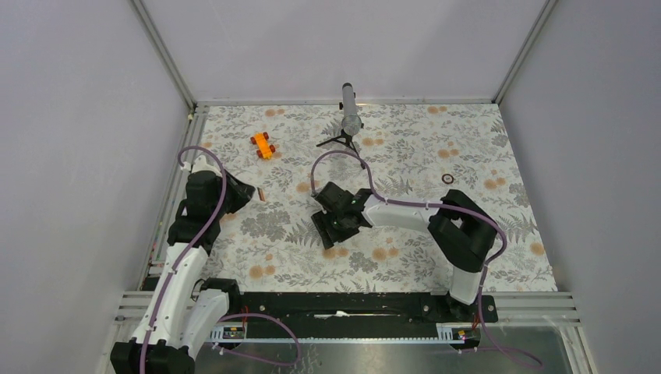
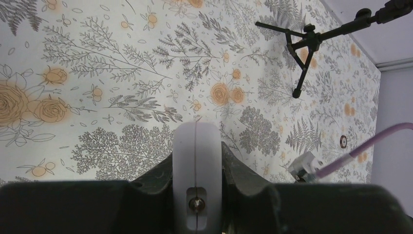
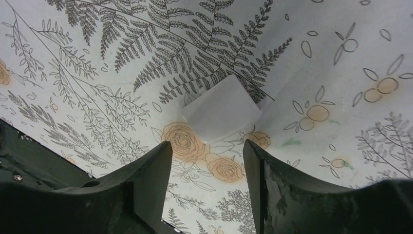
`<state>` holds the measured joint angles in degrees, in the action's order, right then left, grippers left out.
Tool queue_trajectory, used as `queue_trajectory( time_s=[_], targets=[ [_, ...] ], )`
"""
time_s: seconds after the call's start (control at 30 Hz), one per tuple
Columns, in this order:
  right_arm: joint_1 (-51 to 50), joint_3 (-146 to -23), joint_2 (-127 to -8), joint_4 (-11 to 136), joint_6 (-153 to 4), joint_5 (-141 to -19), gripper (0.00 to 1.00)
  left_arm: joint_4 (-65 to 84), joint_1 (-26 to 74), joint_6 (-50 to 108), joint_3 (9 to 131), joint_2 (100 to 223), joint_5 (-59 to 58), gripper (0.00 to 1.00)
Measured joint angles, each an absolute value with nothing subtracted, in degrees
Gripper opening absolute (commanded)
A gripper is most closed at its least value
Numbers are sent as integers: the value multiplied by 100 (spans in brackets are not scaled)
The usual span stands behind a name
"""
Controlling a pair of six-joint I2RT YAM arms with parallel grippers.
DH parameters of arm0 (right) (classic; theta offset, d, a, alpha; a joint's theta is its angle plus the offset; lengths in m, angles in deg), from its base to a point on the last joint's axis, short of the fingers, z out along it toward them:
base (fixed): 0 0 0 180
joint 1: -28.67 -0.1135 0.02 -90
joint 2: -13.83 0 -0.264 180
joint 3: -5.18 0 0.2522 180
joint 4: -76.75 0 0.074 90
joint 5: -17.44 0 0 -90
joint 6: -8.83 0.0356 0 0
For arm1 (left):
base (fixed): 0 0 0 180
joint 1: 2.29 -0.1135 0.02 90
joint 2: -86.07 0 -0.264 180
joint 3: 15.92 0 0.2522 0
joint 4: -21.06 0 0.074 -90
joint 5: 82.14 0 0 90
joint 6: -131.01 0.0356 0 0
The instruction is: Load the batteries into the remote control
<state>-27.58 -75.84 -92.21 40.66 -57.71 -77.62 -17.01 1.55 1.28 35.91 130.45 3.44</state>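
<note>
Right gripper [image 3: 207, 146] jaws apart, empty, above flat white cover [image 3: 221, 114]. Left gripper [image 2: 196, 129] closed on nothing. Slender battery [image 1: 262, 195] near it: likely light, rigid, slick, rolls; pinch mid-barrel.

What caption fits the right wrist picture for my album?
Open right gripper above a white cover on flowery cloth.

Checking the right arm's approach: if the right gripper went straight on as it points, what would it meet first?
Probably the flat white cover on the tablecloth, lying just ahead of the right gripper, though depth is unclear.
</note>
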Motion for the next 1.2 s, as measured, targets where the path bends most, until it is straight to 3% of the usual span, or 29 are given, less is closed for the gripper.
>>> queue_trajectory(
  time_s=[0.13, 0.37, 0.83, 1.03, 1.2],
  targets=[
    [-2758, -7444, -8841, 4060, -6175, -7618, 85, -1706, 155, 196, 3654, 13045, 429, 0],
    [-2758, -7617, -8627, 3863, -7703, -7537, 93, -1712, 155, 218, 3685, 13133, 455, 0],
    [-2769, -8303, -9556, 3461, -9279, -7535, 93, -1878, 155, 331, 3777, 13157, 591, 0],
    [-2874, -8592, -9927, 3330, -9561, -7519, 85, -1885, 137, 373, 3801, 13194, 621, 0],
    [-2913, -8756, -10032, 3131, -9690, -7515, 85, -1885, 137, 384, 3801, 13196, 639, 0]
  ],
)
